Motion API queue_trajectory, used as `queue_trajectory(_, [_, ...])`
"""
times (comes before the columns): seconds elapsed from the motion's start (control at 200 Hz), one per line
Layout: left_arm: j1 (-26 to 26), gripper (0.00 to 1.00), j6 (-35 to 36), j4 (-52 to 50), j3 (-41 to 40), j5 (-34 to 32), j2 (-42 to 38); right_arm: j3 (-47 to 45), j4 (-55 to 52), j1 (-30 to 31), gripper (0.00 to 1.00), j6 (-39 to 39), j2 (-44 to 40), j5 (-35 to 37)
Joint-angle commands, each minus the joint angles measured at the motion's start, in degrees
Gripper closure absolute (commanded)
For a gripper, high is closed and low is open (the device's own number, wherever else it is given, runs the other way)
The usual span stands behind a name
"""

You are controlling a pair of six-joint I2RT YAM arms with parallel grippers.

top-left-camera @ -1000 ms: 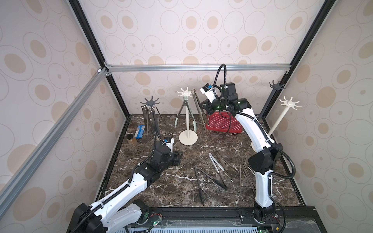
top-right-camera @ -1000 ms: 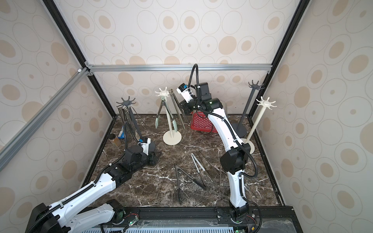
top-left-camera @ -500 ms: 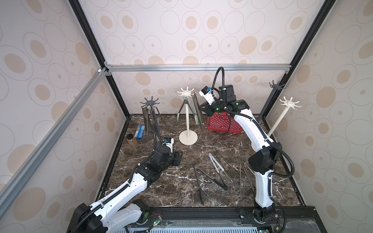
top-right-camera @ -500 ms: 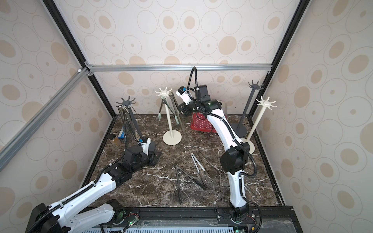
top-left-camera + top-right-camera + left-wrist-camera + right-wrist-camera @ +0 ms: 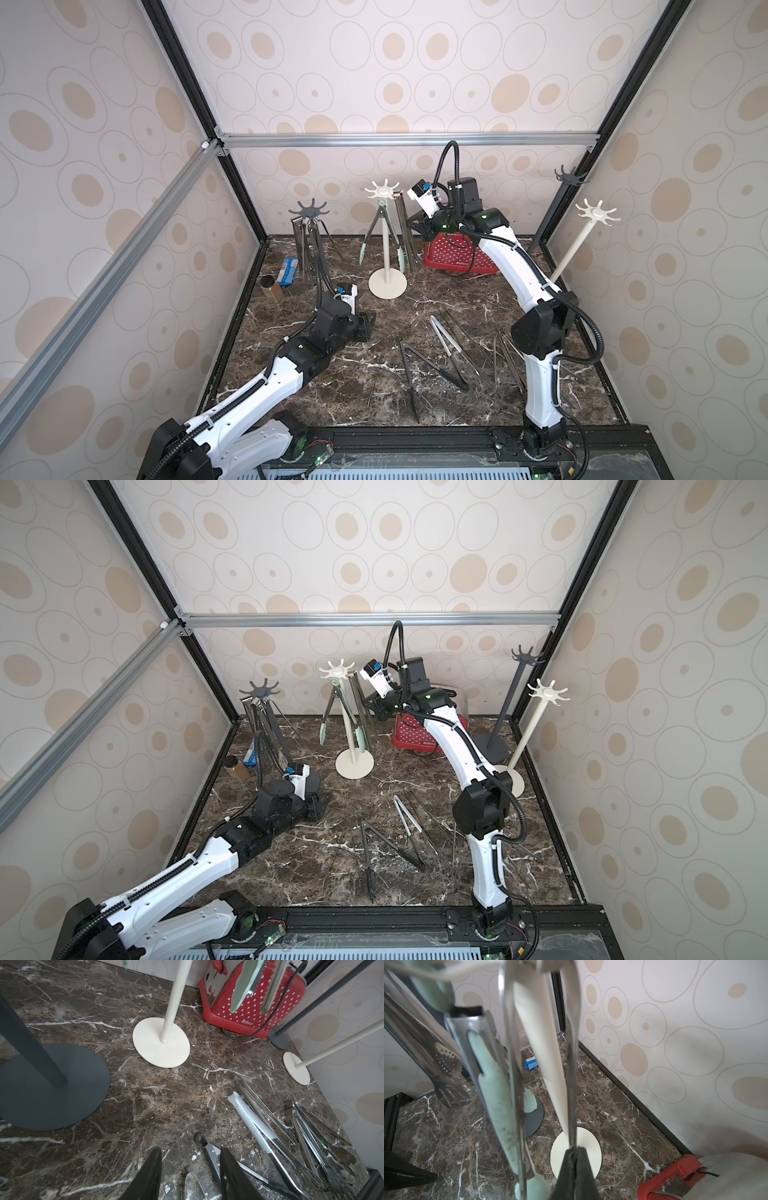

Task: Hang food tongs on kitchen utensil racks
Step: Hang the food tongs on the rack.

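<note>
Steel tongs (image 5: 571, 1084): I'm pinching them in right gripper (image 5: 573, 1150), upright above jaws beside rack (image 5: 381, 192) hooks; left gripper (image 5: 190, 1150) idling spread.

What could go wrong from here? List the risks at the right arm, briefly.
1. The right gripper has its jaws shut on just one thin arm of the steel tongs. The tongs could slip or twist in the grip and miss a hook.
2. The green tongs hang close beside them on the same cream rack. A nudge could knock them off or tip the slim rack.
</note>
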Motion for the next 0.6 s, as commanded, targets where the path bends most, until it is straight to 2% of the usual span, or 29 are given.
queue_trajectory(0.0, [0.34,0.55,1.11,-0.92,-0.26,-0.90,-1.16,-0.75,-1.75,0.46,1.00,-0.66,1.61,1.33])
queue_trajectory(0.596, [0.42,0.54,1.38,-1.78,-0.39,-1.70,-1.81,0.61,-1.07,1.07,0.95,-0.57,3.60,3.08])
